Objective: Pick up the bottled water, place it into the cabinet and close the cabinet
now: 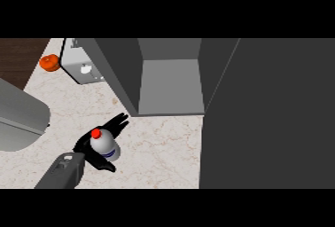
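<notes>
Bottled water [104, 145] is upright by the left hand [98, 146], seen against the marble-patterned counter [163, 146], in front of and to the left of the open cabinet [169, 84]. Bottle is pale, rounded, with a red cap on top and a bluish label band low on its body; smooth, plastic-looking. The black fingers are stretched out straight beside the bottle, thumb tucked under its lower side, while the upper fingertips stick out past the cap toward the cabinet. Grey forearm comes in from the lower left edge. Judged progress: at the pickup, hand open at the bottle; cannot tell if it is lifted off the counter. Left to do: get it into the cabinet, release, shut the door. Cabinet interior is a plain grey box with a lighter floor; the cabinet door [268, 111], a large dark flat panel, stands swung open at right and fills that side. Counter is cream with reddish veining. Further out: an orange round object [49, 62] at upper left, a grey boxy appliance [83, 66] beside it. Right hand not in view.
</notes>
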Action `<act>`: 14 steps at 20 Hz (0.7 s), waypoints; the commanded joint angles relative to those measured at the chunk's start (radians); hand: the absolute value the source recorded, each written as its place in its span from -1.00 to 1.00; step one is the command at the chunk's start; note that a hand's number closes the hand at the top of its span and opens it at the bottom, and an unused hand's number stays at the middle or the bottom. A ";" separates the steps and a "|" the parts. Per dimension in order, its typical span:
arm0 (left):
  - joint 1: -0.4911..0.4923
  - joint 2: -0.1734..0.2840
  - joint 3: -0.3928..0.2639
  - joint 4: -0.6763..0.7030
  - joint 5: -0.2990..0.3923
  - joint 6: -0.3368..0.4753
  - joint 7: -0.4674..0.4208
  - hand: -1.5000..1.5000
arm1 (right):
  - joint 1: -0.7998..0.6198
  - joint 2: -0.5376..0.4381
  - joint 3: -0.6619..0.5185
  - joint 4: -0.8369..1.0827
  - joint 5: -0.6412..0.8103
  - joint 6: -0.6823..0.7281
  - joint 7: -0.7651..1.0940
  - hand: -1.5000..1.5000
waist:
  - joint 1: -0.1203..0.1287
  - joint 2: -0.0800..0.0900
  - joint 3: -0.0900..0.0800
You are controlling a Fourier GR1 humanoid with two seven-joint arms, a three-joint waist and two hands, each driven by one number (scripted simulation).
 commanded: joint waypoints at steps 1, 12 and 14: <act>0.036 -0.041 -0.053 -0.008 -0.024 -0.177 -0.118 1.00 | -0.021 0.005 0.016 0.009 0.020 -0.015 0.022 -1.00 | 0.005 0.005 -0.006; 0.042 -0.066 -0.076 -0.039 0.004 -0.145 -0.147 1.00 | -0.012 0.009 0.018 0.014 0.033 -0.014 -0.003 -1.00 | 0.004 0.004 -0.006; 0.038 -0.032 -0.074 -0.074 0.029 -0.187 -0.095 1.00 | 0.033 -0.040 -0.047 -0.044 -0.046 0.016 0.013 -1.00 | 0.011 -0.001 -0.004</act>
